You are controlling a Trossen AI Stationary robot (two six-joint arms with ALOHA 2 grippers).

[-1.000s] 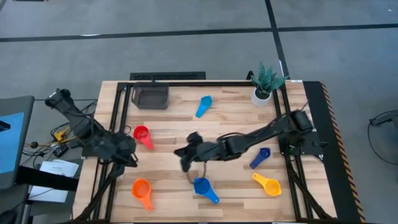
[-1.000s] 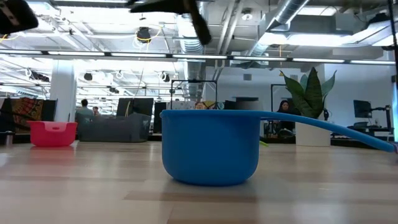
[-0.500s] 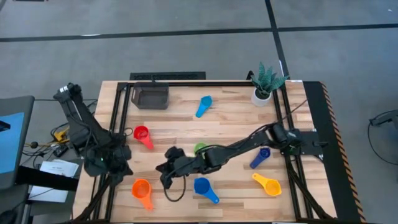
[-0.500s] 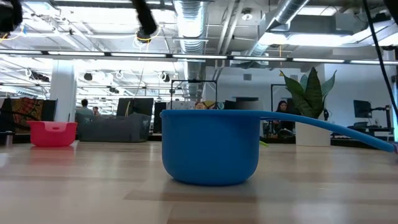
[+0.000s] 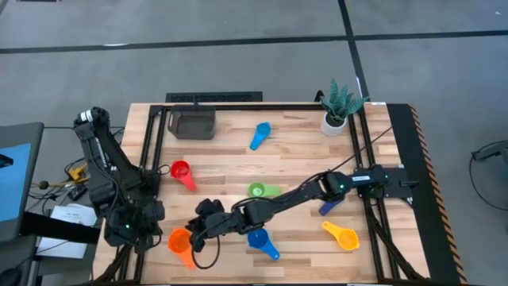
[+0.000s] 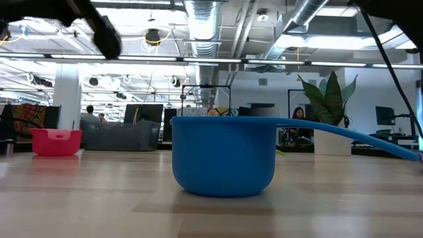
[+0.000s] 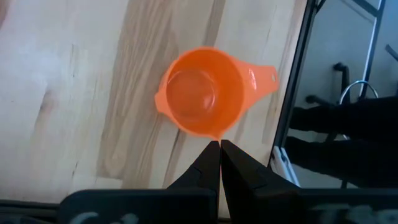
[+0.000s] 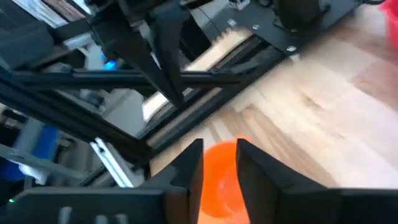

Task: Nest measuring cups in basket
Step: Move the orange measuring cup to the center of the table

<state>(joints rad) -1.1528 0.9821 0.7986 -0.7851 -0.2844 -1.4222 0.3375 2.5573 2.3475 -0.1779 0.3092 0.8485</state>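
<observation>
With its jaws part open and empty, the right gripper [image 5: 193, 236] should straddle the orange cup's [image 5: 180, 241] rim squarely before closing, while the left gripper [image 7: 219, 163] waits shut beside it.

Pale wooden plank surface [image 5: 294, 159] inside a black metal frame [image 5: 151, 139], standing on a grey floor [image 5: 238, 56] crossed by dark seam lines. A small potted plant in a white pot [image 5: 336, 111] sits at one far corner of the surface. Beyond the surface, seen level: an open office hall, exposed ceiling with silver ducts [image 6: 205, 20] and pipes, rows of strip lights [image 6: 132, 59], a white column [image 6: 67, 99]. Monitors line the back. The same small leafy plant [image 6: 328, 99] stands in a pale pot. People sit far off [image 6: 89, 117], small and indistinct.
</observation>
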